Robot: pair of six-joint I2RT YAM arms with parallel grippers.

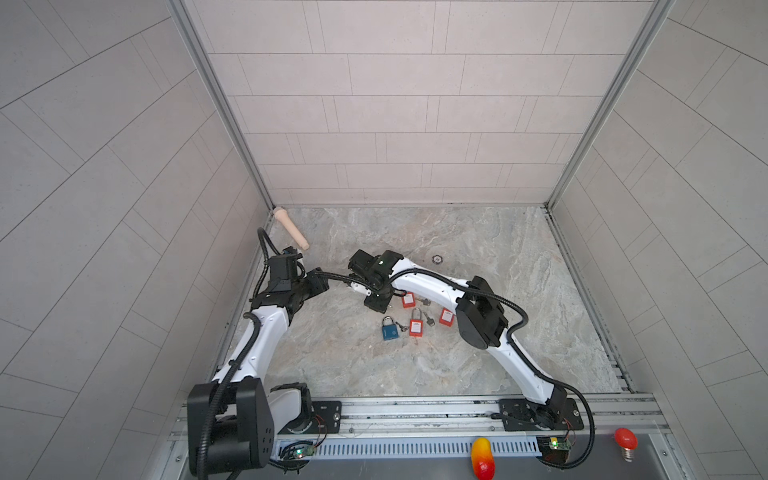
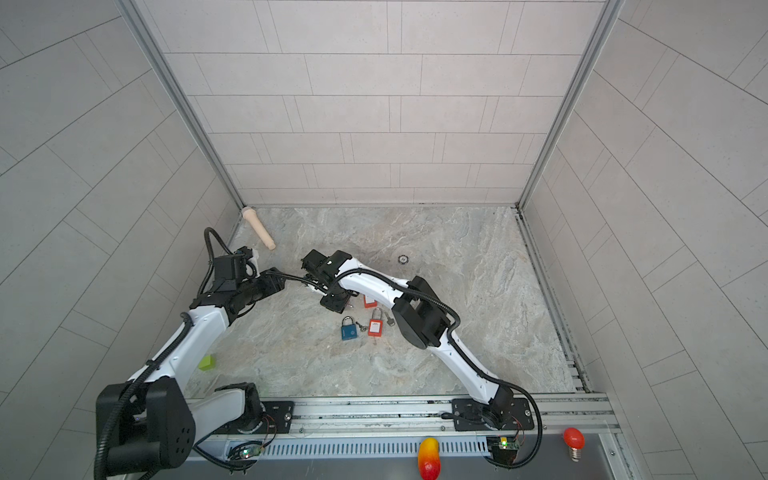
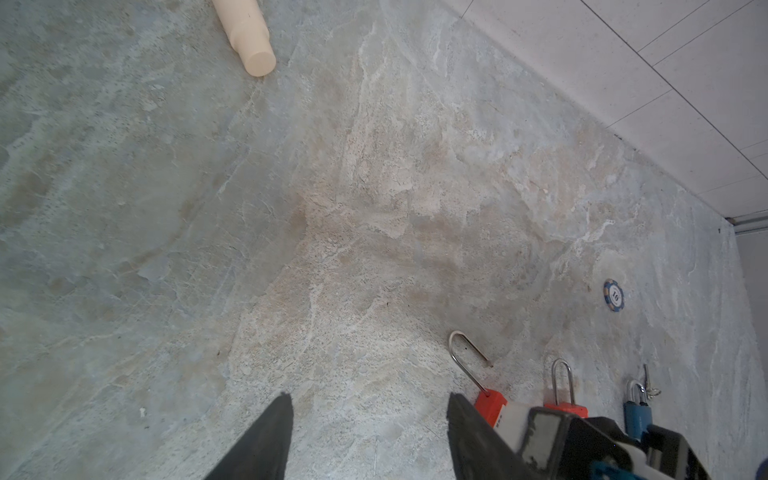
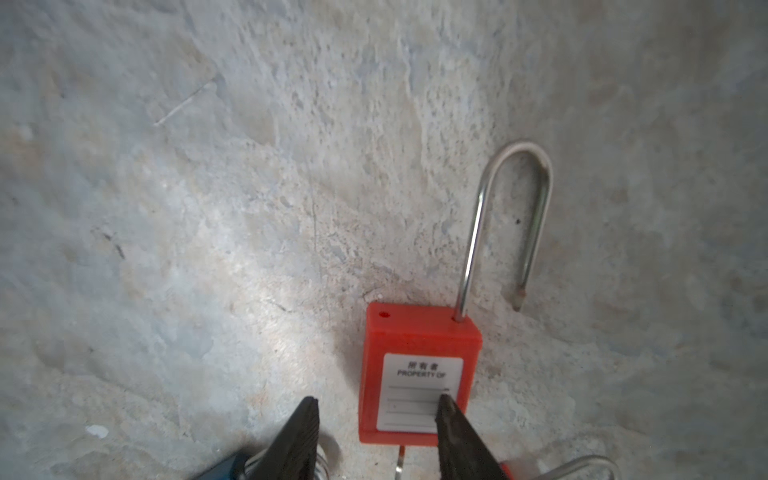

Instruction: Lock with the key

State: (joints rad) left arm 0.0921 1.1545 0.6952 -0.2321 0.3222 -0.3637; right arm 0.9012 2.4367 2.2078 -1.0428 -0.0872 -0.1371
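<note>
A red padlock [image 4: 417,374] with a white label lies flat on the stone table, its steel shackle [image 4: 511,216] swung open. A thin metal strip that looks like a key [image 4: 400,459] pokes from its bottom end. My right gripper [image 4: 377,399] hangs open just above it, one fingertip [image 4: 446,409] over the label, the other over bare table. The left wrist view shows the same padlock [image 3: 490,403] beside my open, empty left gripper [image 3: 370,397]. In a top view the right gripper [image 1: 376,305] points down and the left gripper [image 1: 359,286] reaches in beside it.
Close by lie a blue padlock [image 1: 389,331], two more red padlocks [image 1: 416,326] [image 1: 446,316] and loose keys [image 1: 430,320]. A poker chip [image 1: 436,259] sits further back. A beige cylinder [image 1: 291,230] lies at the back left. Walls enclose the table.
</note>
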